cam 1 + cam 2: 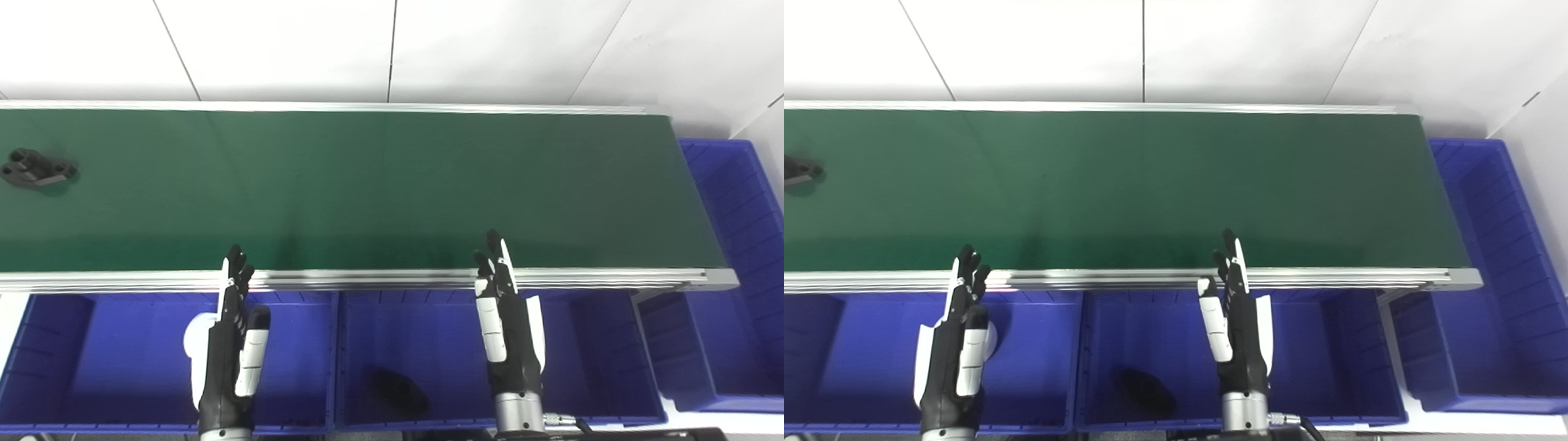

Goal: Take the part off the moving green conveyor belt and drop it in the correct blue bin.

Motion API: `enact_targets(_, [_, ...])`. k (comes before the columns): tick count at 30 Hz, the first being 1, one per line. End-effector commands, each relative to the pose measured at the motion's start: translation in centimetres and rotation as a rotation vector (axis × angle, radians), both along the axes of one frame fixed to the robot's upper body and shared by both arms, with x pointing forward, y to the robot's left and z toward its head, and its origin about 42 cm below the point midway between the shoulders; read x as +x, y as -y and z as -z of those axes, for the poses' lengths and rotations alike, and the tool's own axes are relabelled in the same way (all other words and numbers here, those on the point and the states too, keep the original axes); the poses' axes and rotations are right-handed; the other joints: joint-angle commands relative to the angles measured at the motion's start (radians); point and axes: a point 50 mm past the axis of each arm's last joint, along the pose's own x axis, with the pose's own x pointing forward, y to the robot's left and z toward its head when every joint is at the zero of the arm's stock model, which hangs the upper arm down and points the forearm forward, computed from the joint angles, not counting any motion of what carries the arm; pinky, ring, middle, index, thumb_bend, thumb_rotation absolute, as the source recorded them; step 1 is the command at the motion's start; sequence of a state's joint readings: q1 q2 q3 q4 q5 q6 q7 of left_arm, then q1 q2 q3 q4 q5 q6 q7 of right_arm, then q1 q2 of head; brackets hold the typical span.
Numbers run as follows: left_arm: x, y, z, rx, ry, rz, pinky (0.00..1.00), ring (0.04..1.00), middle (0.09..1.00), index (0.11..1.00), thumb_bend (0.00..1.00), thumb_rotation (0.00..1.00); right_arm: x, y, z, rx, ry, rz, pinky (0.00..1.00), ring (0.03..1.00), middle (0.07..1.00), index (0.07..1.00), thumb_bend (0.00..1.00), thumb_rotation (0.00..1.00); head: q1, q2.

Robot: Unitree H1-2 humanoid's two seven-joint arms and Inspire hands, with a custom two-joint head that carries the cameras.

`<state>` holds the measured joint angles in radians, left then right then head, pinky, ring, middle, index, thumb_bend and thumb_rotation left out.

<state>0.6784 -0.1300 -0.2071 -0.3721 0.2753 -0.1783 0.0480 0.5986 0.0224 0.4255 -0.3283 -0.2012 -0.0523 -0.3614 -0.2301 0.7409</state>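
A black part (37,167) with round holes lies on the green conveyor belt (367,184) at its far left; in the right eye view only its edge (797,171) shows. My left hand (229,343) hovers open over the left blue bin (61,355), fingers straight and pointing at the belt's near rail. My right hand (508,318) is open in the same pose over the middle blue bin (594,361). Both hands are empty and far from the part.
A dark part (398,389) lies in the middle bin. A third blue bin (744,245) stands at the belt's right end. An aluminium rail (367,278) runs along the belt's near edge. A white tiled wall is behind.
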Motion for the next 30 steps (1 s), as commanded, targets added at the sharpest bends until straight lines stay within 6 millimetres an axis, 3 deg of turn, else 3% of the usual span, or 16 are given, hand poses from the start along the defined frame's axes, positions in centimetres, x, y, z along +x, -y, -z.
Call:
enact_targets(1, [0.2, 0.3, -1.0, 0.007, 0.041, -0.007, 1.0, 0.974, 1.0, 1.0, 0.52, 1.0, -2.3, -6.1, -1.2, 0.184, -0.02, -0.02, 0.96, 0.945, 0.991, 0.989, 0.77, 1.0, 0.005, 0.001])
enact_targets(13, [0.6, 0.8, -0.4, -0.008, 0.059, -0.058, 1.0, 0.947, 0.985, 1.0, 0.47, 1.0, -2.1, -5.7, -0.9, 0.199, -0.029, -0.011, 0.98, 0.953, 0.996, 0.987, 0.76, 1.0, 0.037, -0.016])
enact_targets(18, [0.5, 1.3, -0.3, 0.016, 0.067, -0.07, 0.96, 0.919, 0.964, 1.0, 0.45, 1.0, -2.2, -5.1, -0.8, 0.199, -0.026, -0.017, 0.99, 0.959, 1.0, 0.995, 0.77, 1.0, 0.075, -0.019])
enact_targets(30, [0.3, 1.8, 0.0, 0.003, 0.063, -0.071, 0.93, 0.907, 0.955, 0.993, 0.48, 1.0, -2.2, -4.5, -0.5, 0.196, -0.024, -0.007, 1.0, 0.959, 1.0, 0.995, 0.79, 1.0, 0.088, -0.042])
